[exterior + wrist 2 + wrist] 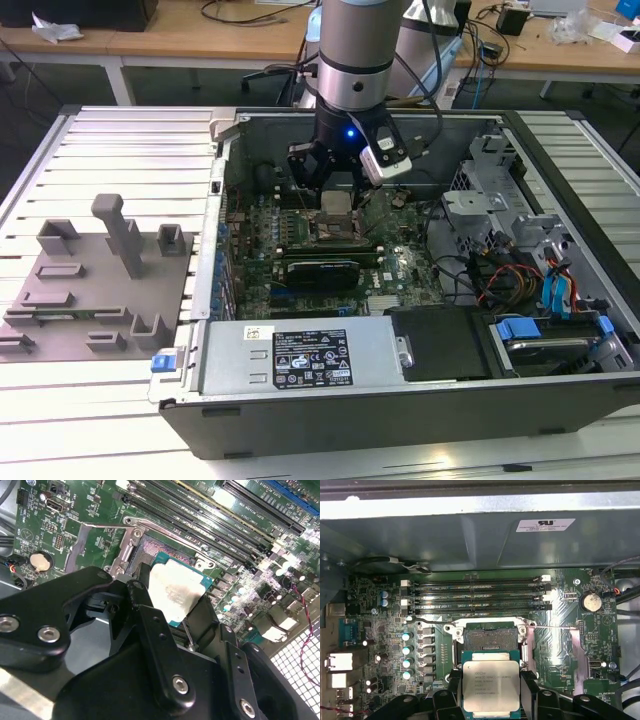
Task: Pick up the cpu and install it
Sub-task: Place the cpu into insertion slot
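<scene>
Holding of the cpu: the cpu (pixel 491 686) is pinched by two opposite edges between the black fingers of the gripper (pixel 337 190), with its metal top kept upward.
Place of the cpu: it is carried inside the open computer case (pixel 420 415), over the motherboard (pixel 385 630). It is near the socket (pixel 489 639) but not in it.
Done: the pick-up is judged complete, since the chip is borne by the fingers alone.
Left: the installing is not yet done. The socket's dark contact field is bare, and its metal retention frame (pixel 125 545) is swung open (a thin lever wire is seen beside it).
Added by the exterior view: the setting is given as a whole. The arm is seen reaching down into the case, and a grey fixture plate (pixel 95 270) lies on the slatted table (pixel 130 140), well apart from the chip, at the exterior view's left.
Added by the first wrist view: chip and socket are looked on squarely, so the offset between them is plainly read. The memory slots (pixel 475 594) and a coin cell (pixel 591 601) are seen beyond.
Added by the second wrist view: the scene is taken obliquely across the gripper's linkage. The fingers' contact with the chip's edges and the green rim under the metal top are made plain.
</scene>
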Robot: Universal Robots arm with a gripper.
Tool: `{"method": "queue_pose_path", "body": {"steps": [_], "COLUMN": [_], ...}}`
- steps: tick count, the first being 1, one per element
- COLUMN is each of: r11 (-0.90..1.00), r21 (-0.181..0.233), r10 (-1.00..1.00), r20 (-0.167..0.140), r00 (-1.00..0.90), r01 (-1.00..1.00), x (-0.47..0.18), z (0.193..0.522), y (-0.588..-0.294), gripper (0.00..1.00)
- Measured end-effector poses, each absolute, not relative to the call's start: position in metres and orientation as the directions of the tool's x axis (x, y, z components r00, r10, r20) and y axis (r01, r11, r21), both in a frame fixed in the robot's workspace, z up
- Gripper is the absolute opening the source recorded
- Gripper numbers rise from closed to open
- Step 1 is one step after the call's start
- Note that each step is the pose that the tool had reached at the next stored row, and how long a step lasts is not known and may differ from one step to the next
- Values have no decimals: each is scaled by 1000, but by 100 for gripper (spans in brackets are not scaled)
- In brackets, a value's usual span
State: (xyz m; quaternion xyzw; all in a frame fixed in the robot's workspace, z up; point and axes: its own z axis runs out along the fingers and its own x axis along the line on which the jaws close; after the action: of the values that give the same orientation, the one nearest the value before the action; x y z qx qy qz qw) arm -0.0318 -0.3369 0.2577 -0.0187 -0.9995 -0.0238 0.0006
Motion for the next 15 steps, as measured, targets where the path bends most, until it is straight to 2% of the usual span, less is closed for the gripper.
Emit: {"method": "queue_pose_path", "body": {"steps": [8,15], "r11": [998,969], "r21": [48,48], "r10": [51,241], "r20": [2,2], "r00": [-999,-971], "r01": [51,241], "x": [-32,-32], "z": [258,257], "y": [-337,-337], "gripper": [55,55]}}
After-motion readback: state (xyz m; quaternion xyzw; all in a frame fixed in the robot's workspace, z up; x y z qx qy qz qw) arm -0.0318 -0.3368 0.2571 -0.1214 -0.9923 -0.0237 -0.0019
